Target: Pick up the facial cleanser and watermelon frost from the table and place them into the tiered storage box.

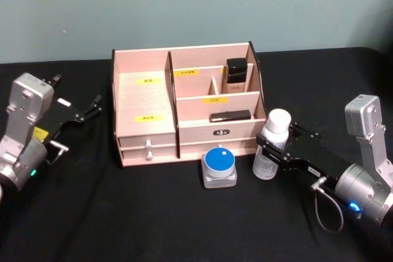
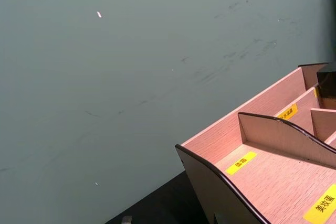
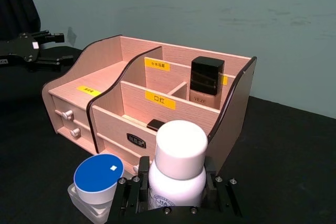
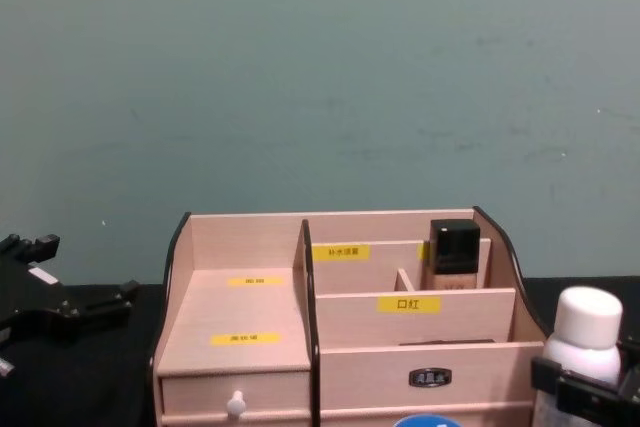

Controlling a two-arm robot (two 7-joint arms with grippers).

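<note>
The tiered storage box [image 1: 144, 99] [image 3: 107, 124] [image 4: 240, 312] [image 2: 273, 182] stands mid-table with its drawer facing me. A white bottle with a white cap, which I take for the facial cleanser [image 1: 277, 124] [image 3: 178, 150] [image 4: 588, 322], stands upright on the cloth by the box's front right corner. My right gripper [image 1: 270, 148] [image 3: 176, 203] [image 4: 590, 392] is closing on its body. A clear jar with a blue lid, apparently the watermelon frost [image 1: 219, 162] [image 3: 98, 174] [image 4: 425, 421], sits in front of the box, left of the bottle. My left gripper [image 1: 86, 110] [image 4: 90, 309] hovers open and holding nothing, left of the box.
A black-capped cosmetic bottle [image 1: 236, 72] [image 3: 206, 82] stands in the box's back right compartment. A flat black item [image 1: 230, 115] lies in the front right one. The wide left tiers are bare. Black cloth [image 1: 153, 213] covers the table and a teal wall rises behind.
</note>
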